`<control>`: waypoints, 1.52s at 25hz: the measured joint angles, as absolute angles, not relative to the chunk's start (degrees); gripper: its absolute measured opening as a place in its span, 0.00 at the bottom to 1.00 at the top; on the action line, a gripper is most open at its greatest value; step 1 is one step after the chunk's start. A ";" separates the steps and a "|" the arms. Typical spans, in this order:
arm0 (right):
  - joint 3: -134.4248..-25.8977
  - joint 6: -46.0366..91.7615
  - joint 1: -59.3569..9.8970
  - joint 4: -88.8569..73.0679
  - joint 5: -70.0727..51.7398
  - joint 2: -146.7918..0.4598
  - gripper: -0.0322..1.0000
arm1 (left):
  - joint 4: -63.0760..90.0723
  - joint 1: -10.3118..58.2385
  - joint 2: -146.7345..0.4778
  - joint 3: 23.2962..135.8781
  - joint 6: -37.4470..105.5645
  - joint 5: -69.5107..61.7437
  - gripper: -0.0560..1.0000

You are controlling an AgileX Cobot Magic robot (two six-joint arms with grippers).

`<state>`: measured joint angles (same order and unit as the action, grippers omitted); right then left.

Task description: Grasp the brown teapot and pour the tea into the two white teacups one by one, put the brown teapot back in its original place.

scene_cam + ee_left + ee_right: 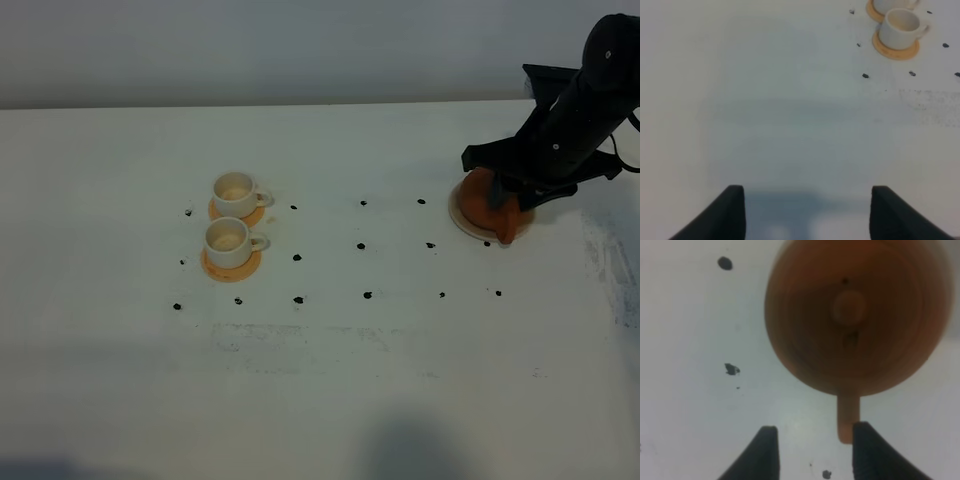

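The brown teapot [488, 204] stands on the pale cream saucer [462, 224] at the right of the table. My right gripper [517, 188] hangs just over it, open. In the right wrist view the teapot [855, 315] is seen from above, and its thin handle [847, 415] lies between my open fingers, close to one finger [867, 450]; the right gripper [815, 430] holds nothing. The two white teacups [236, 189] [229, 240] stand on orange coasters at centre left. My left gripper [807, 200] is open and empty over bare table, with two teacups [900, 27] far ahead; it does not show in the exterior view.
Orange-tan coasters [232, 268] lie under the cups. Small black marks [362, 245] dot the white table [330, 380] in a grid between cups and teapot. The black right arm [580, 100] reaches in from the far right corner.
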<state>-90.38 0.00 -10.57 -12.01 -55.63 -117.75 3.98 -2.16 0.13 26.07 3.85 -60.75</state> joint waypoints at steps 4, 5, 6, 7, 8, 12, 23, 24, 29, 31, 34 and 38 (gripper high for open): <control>-90.40 0.00 -10.57 -11.05 -55.63 -118.52 0.39 | 3.98 -2.16 0.13 26.07 3.85 -60.75 0.55; -90.40 -0.31 -10.57 -10.38 -55.63 -118.74 0.39 | 3.98 -2.16 0.13 26.07 3.85 -60.75 0.55; -90.40 -0.49 -10.57 -9.52 -55.63 -118.99 0.39 | 3.98 -2.16 0.13 26.07 3.85 -60.75 0.55; -90.40 -0.73 -10.57 -8.90 -55.63 -119.16 0.39 | 3.98 -2.16 0.13 26.07 3.85 -60.75 0.55; -90.40 -0.86 -10.57 -8.20 -55.63 -119.31 0.39 | 3.98 -2.16 0.13 26.07 3.85 -60.75 0.55; -90.40 -1.19 -10.57 -6.32 -55.56 -119.56 0.39 | 3.98 -2.16 0.13 26.07 3.85 -60.75 0.55; -90.45 -1.19 -10.57 -7.62 -53.65 -119.67 0.39 | 3.98 -2.16 0.13 26.07 3.85 -60.75 0.55; -90.45 -1.19 -10.57 -7.70 -53.65 -119.87 0.39 | 3.98 -2.16 0.13 26.07 3.85 -60.75 0.55; -90.45 -1.19 -10.57 -8.27 -53.47 -121.26 0.39 | 3.98 -2.16 0.13 26.07 3.85 -60.75 0.55; -90.45 -1.19 -10.57 -8.32 -53.37 -121.71 0.39 | 3.98 -2.16 0.13 26.07 3.85 -60.75 0.55; -90.45 -1.19 -10.57 -8.39 -53.33 -122.16 0.39 | 3.98 -2.16 0.13 26.07 3.85 -60.75 0.55; -90.45 -1.19 -10.57 -8.39 -53.33 -122.45 0.39 | 3.98 -2.16 0.13 26.07 3.85 -60.75 0.55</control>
